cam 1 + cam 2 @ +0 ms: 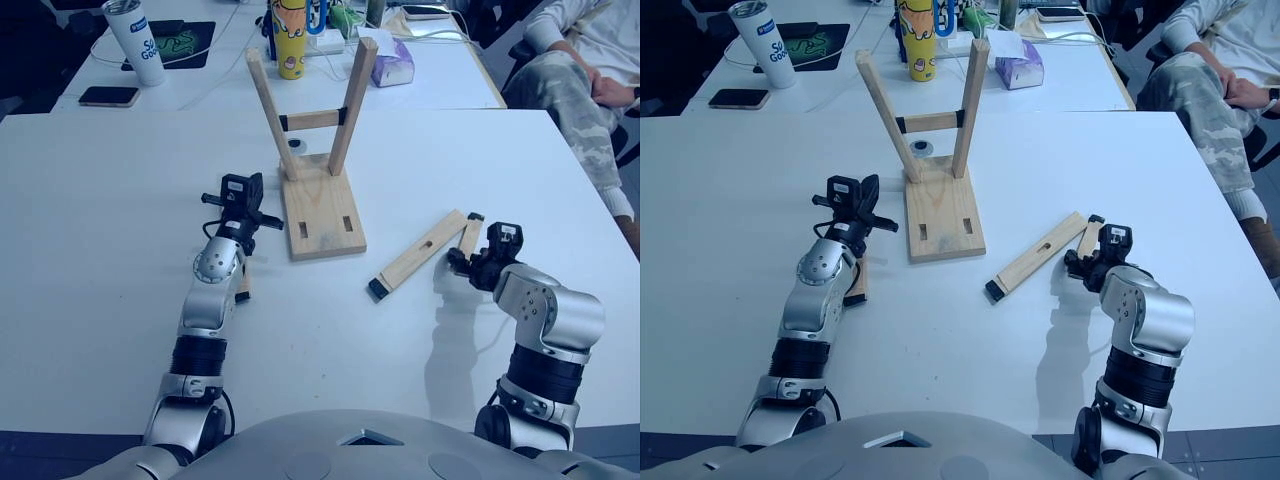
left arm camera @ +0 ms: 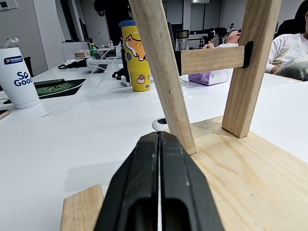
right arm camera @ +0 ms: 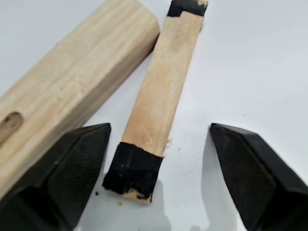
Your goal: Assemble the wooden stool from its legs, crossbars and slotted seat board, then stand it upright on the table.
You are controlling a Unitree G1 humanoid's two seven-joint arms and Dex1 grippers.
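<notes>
Our white table (image 1: 100, 330), cluttered desk (image 1: 220, 80) beyond. Pale seat board (image 1: 322, 225) bears two legs (image 1: 272, 110); left gripper (image 2: 159, 144) pinched together, right gripper (image 3: 159, 129) spread astride a crossbar (image 3: 161, 91).

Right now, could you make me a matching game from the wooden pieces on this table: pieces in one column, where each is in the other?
Pieces:
1. seat board
2. long loose leg
3. short loose crossbar
4. fitted crossbar

Places:
A. bridges the two upright legs
B. one end between the open right jaws
C. flat on the table, legs standing in it
D. flat, slot facing up, beside the short bar

Pairs: 1-C, 2-D, 3-B, 4-A.
</notes>
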